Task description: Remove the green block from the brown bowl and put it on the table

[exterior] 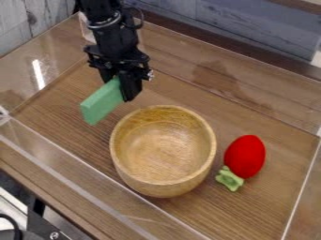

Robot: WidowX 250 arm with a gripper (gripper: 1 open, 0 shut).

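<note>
Okay so, the fingers (116, 79) look clamped on one end of the green block (100, 100), gripping it from above. I can't make out the tips themselves because the dark arm (113, 28) hides them, so don't quiz me on exactly where the pads sit.

The block hangs below the fingers, leaning, with most of its length sticking out toward the near-left of the picture. It's outside the brown bowl (162, 189), just off the rim on the upper-left side. Can't tell for sure if its low end is touching the tabletop (63, 141) or hovering a bit above it.

What could go wrong? Biggest one imo is the tilt. They've got it near one end, so if the low end hits the tabletop first, the block could twist in the grip or flop over on release. Letting go too high could make it bounce or tip too, and with the bowl so near it might knock against the rim. Drifting back toward the bowl on the way down would be the silly way to lose this.

Further out, the red toy (246, 156) with its little leafy stub (228, 179) sits on the other side of the bowl, well apart from the block, so I wouldn't worry about it.
</note>
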